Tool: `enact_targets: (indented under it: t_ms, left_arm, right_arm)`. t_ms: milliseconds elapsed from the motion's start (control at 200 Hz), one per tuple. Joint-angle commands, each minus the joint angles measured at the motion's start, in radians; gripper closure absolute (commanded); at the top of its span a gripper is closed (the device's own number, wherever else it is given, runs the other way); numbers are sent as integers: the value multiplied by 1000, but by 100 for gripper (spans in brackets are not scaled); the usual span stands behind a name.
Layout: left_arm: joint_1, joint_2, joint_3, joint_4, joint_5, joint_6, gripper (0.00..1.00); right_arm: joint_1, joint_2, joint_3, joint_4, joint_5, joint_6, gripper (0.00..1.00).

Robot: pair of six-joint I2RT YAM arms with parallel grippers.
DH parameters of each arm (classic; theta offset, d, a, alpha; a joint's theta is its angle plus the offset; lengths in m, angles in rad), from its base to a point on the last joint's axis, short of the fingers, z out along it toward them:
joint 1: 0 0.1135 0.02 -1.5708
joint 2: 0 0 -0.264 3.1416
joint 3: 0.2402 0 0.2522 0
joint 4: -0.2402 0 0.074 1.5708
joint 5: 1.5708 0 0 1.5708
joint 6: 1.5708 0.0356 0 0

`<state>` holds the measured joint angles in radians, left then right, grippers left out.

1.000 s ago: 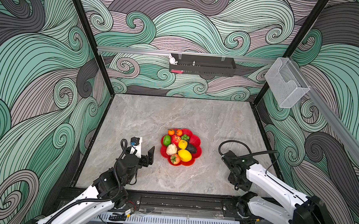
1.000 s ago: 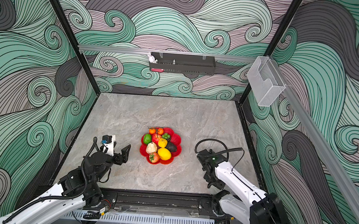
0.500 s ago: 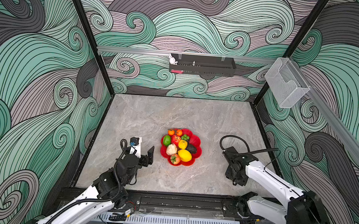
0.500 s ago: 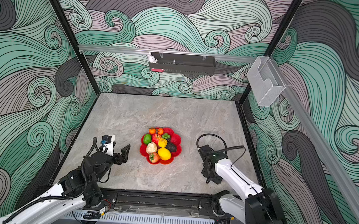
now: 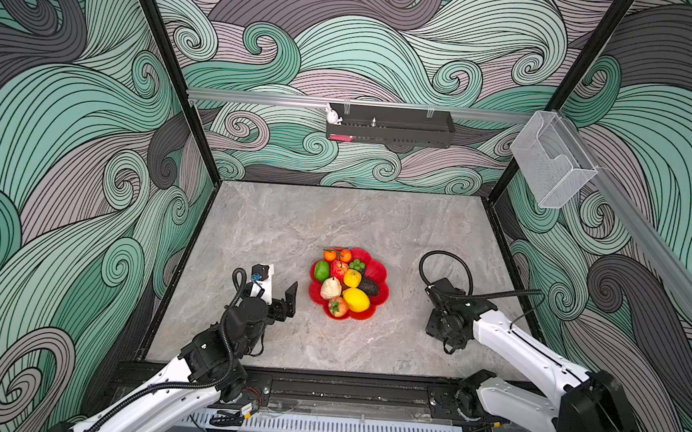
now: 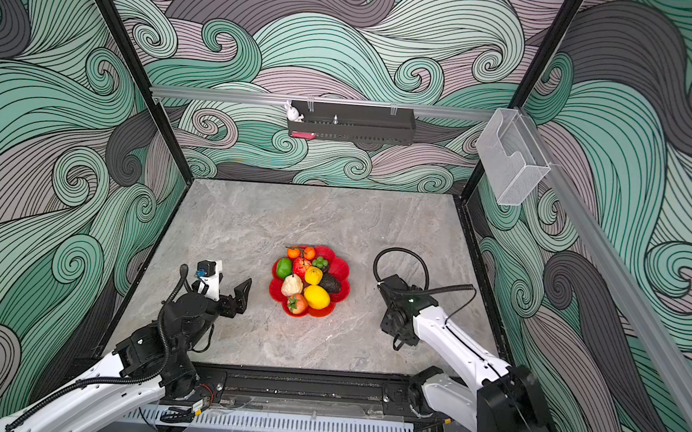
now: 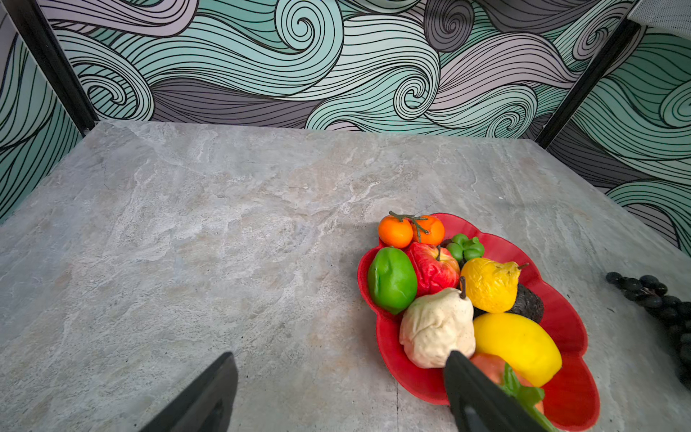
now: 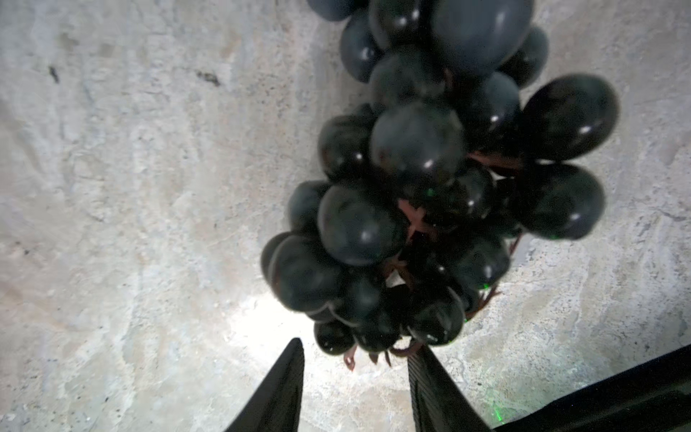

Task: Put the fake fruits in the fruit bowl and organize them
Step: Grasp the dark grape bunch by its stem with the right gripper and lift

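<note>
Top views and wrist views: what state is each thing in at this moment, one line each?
fruit bowl, upright on the table, filled with fruit
lemon, in the bowl
pear, in the bowl
grape bunch, lying on the table, outside the bowl, ungripped
left pincer, open, empty, beside the bowl
right pincer, open, tips at the grape bunch

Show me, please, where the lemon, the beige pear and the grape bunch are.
lemon [image 5: 356, 300]: in a top view, its middle.
beige pear [image 7: 435, 329]: left wrist view, its body.
grape bunch [image 8: 415, 146]: right wrist view, a central grape.
</note>
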<state>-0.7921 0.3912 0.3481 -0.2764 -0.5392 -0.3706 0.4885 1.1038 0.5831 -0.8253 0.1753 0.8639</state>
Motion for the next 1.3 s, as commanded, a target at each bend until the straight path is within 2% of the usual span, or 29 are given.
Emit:
enact_targets:
  t_ms: [0,315,625,1016,1296]
  left_arm:
    - [7,10,-3,0,-18,-4,11]
    - [7,21,-3,3,-13,0,11]
    - [7,26,-6,10,-13,3,11]
    - [7,38,-6,16,-16,4,11]
    - [7,41,-6,18,-14,4,11]
  right_arm:
    - [19,-42,10,-14,31,14,55]
    - [68,-82,-22,-62,37,85,54]
    - [88,-35,-37,-46,45,105,64]
    - [91,57,-26,5,49,95,68]
    - [91,85,-20,17,74,91,77]
